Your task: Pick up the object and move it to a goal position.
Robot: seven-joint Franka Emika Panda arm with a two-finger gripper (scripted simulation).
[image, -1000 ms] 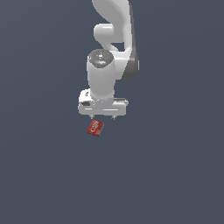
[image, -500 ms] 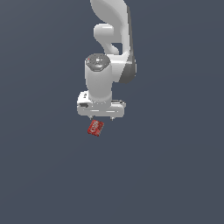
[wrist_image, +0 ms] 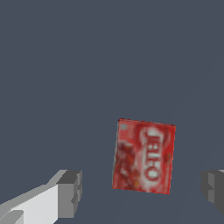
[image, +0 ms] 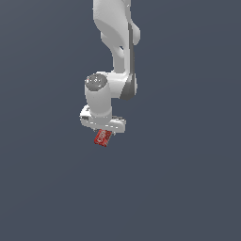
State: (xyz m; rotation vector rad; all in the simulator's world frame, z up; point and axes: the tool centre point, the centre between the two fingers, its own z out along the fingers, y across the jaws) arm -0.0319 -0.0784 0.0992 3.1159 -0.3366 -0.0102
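The object is a small flat red box with white lettering [image: 102, 138]. It lies on the dark grey surface just under my white gripper [image: 104, 131] in the exterior view. In the wrist view the box [wrist_image: 143, 156] lies face up between my two grey fingertips [wrist_image: 70, 192], apart from both and nearer the far-side one [wrist_image: 213, 186]. My gripper [wrist_image: 142, 191] is open, with the jaws spread much wider than the box. It holds nothing.
A plain dark grey surface [image: 188, 188] fills both views. The white arm [image: 115, 52] rises straight above the gripper. No other objects or edges show.
The arm has come down, and the gripper now sits close over the red box. The box has not moved.
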